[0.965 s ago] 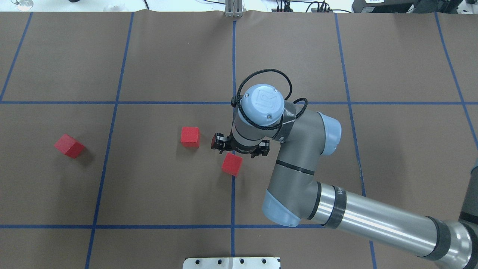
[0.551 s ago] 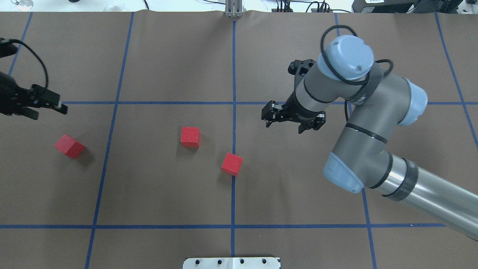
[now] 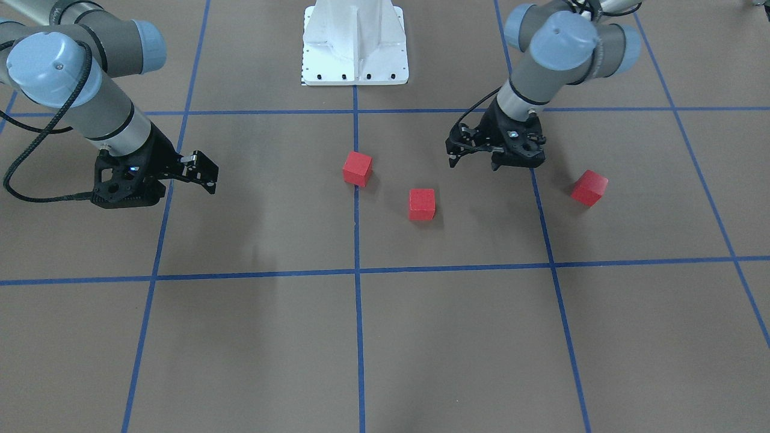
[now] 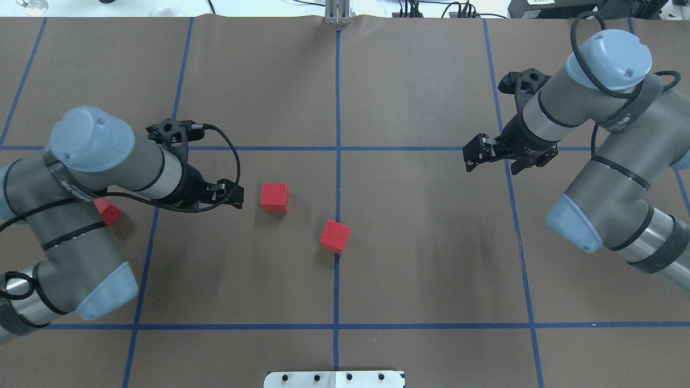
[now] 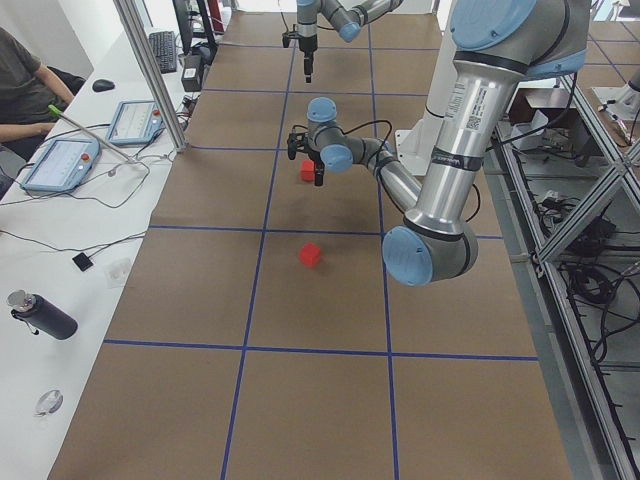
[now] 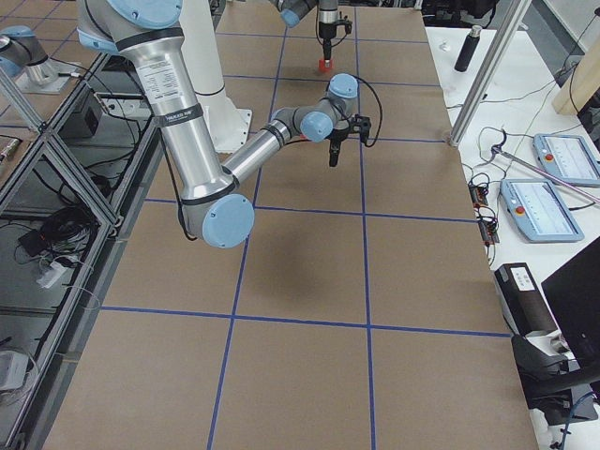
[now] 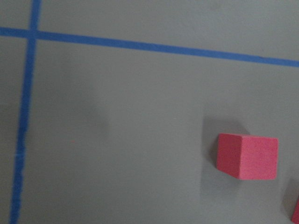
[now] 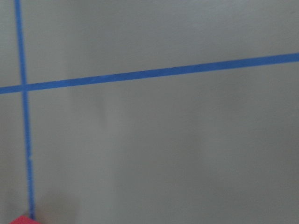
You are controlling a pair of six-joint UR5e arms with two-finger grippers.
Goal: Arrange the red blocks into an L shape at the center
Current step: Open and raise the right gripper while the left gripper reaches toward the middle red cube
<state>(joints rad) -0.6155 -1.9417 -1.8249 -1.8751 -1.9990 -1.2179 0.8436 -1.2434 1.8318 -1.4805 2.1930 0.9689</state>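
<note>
Three red blocks lie on the brown table. One red block (image 4: pixel 335 236) (image 3: pixel 357 168) sits on the middle blue line at the center (image 4: pixel 337 178). A second red block (image 4: pixel 274 196) (image 3: pixel 421 204) (image 7: pixel 247 156) lies left of it. The third red block (image 4: pixel 109 212) (image 3: pixel 589 187) lies far left, partly hidden under my left arm. My left gripper (image 4: pixel 237 196) (image 3: pixel 472 161) is open and empty, low over the table just left of the second block, apart from it. My right gripper (image 4: pixel 493 159) is open and empty, far to the right of the blocks.
The white robot base plate (image 4: pixel 334 379) (image 3: pixel 355 42) sits at the near table edge on the middle line. A metal post (image 4: pixel 337 13) stands at the far edge. A desk with tablets (image 5: pixel 60 160) and a seated person runs along the far side.
My right arm has drawn back from the centre-line block, up and to the right. My left arm has come in from the left edge to beside the second block. No block moved.
</note>
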